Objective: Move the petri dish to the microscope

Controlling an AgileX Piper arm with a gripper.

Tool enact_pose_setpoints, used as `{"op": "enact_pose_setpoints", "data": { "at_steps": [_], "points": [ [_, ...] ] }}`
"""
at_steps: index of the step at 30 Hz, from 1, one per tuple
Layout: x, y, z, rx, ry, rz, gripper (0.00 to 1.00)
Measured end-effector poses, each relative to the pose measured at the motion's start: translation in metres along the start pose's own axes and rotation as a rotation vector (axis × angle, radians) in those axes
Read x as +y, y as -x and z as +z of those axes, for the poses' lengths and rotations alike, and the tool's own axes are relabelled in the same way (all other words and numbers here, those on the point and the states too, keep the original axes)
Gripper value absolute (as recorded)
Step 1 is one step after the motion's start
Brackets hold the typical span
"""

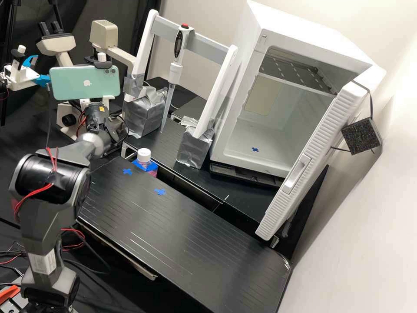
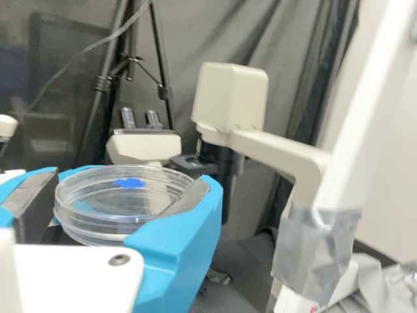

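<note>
Dark grey arm (image 1: 50, 213) in the high view: you've its wrist (image 1: 97, 117) up by the microscope (image 1: 104, 34), nr the pipette stand (image 1: 223, 82). The incubator (image 1: 304, 32), door open, is well apart, so prob no worry here.

Wrist view: you've got the petri dish (image 2: 124, 205) btwn the blue fingers of the gripper (image 2: 122, 188), pads snug on its sides, abt level, blue mark (image 2: 129, 183) visible. Eyepieces (image 2: 140, 119) and lamp housing (image 2: 231, 98) are beyond it. I'd call this the carry. Go slow & keep it flat so any lid doesn't slide; don't squeeze harder, thin plastic may crack. Stay off the taped post (image 2: 358, 117), check clearance under the housing, lower straight onto the stage, let it seat, then ease off.
</note>
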Motion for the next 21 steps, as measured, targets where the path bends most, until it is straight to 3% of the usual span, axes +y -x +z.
{"op": "enact_pose_setpoints", "data": {
  "at_steps": [4, 7, 14, 21],
  "points": [
    [-0.007, -0.015, 0.015, -0.028, -0.055, -0.004, 0.00],
    [-0.014, -0.023, 0.020, -0.034, -0.074, -0.018, 0.00],
    [-0.024, -0.041, 0.018, -0.019, -0.080, -0.050, 0.00],
    [-0.037, -0.061, 0.029, -0.085, -0.085, -0.098, 0.00]
  ]
}}
